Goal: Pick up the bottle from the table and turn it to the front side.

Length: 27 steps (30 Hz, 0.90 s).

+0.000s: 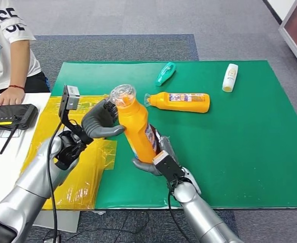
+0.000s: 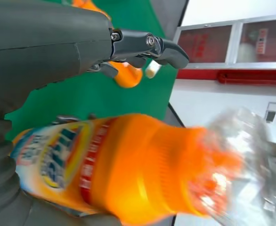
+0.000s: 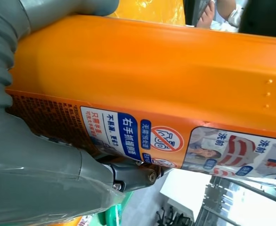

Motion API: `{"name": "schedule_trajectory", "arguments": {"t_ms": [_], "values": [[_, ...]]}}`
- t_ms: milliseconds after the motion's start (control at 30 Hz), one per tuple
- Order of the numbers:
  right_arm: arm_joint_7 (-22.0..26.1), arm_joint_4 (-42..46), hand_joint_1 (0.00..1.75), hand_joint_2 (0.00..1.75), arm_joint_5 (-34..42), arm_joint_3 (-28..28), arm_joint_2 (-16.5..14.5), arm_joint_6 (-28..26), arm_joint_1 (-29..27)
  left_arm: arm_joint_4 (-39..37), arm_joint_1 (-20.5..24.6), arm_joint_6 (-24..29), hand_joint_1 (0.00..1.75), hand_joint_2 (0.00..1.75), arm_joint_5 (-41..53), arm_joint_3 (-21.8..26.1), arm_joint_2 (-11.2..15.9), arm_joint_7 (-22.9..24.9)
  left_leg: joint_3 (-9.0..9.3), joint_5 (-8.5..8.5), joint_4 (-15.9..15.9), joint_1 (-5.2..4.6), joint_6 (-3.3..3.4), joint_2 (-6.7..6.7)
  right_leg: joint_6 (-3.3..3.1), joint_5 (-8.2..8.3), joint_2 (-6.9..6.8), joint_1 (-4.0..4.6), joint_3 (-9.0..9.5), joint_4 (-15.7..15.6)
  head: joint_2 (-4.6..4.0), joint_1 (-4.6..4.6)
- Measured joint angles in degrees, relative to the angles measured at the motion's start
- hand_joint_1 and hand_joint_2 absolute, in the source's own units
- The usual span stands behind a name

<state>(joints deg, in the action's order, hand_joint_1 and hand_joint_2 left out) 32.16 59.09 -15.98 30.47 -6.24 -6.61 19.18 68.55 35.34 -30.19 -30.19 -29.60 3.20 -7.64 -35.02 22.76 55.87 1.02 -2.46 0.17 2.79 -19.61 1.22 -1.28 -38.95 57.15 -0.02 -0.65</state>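
An orange bottle [image 1: 137,129] with a clear cap is up off the green mat [image 1: 234,152], tilted with its cap toward the back left. My right hand [image 1: 158,157] grips its lower body from below; the right wrist view shows the bottle's back label [image 3: 147,136] with my thumb and fingers [image 3: 133,176] closed around it. My left hand [image 1: 99,121] is at the bottle's shoulder, its thumb touching the orange side. In the left wrist view the bottle [image 2: 129,165] lies across the palm side while the dark fingers [image 2: 147,47] stretch out apart from it.
A second orange bottle [image 1: 181,102] lies on the mat behind, with a green bottle [image 1: 165,73] and a white bottle [image 1: 230,77] farther back. A yellow sheet [image 1: 85,167] covers the mat's left edge. A person [image 1: 9,45] sits at back left by a black controller [image 1: 11,116].
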Motion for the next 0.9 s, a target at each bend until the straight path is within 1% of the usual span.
{"name": "schedule_trajectory", "arguments": {"t_ms": [100, 200, 433, 900], "values": [[-0.19, -0.34, 1.75, 1.75, 0.20, 0.29, -0.19, 0.43, 0.22, 0.02, 0.88, 1.05, 0.00, 1.75, 1.00, -0.45, -0.25, -0.44, 0.00, 0.00, 0.00, 0.00, 0.00, 0.00, 0.00, 0.00, 0.00, 0.00, 0.00, 0.00, 0.00, 0.00], [-0.51, -0.62, 1.75, 1.75, 0.20, 0.65, -0.21, 1.05, 0.30, 0.02, 0.60, 1.21, 0.00, 1.75, 1.63, -0.61, -0.24, -1.86, -0.02, 0.00, 0.00, 0.00, 0.01, 0.00, 0.00, 0.00, 0.00, 0.00, -0.01, 0.00, 0.00, 0.00], [-1.21, -1.65, 1.75, 1.75, -0.21, 1.80, -0.21, 1.76, 0.77, 0.14, -2.14, -0.24, 0.00, 1.75, 0.51, -0.46, -0.25, -3.94, -0.05, -0.01, 0.00, 0.00, 0.01, 0.00, 0.00, 0.00, -0.01, 0.00, -0.01, 0.01, 0.00, 0.01], [-1.24, -0.81, 1.75, 1.75, -0.63, 2.33, -0.28, 1.38, 1.27, 0.32, -6.24, -1.73, 0.00, 1.75, -1.91, 0.48, -0.37, -5.07, -0.06, -0.02, 0.00, 0.00, 0.02, 0.00, 0.01, 0.01, -0.02, 0.00, -0.02, 0.01, 0.00, 0.01]]}}
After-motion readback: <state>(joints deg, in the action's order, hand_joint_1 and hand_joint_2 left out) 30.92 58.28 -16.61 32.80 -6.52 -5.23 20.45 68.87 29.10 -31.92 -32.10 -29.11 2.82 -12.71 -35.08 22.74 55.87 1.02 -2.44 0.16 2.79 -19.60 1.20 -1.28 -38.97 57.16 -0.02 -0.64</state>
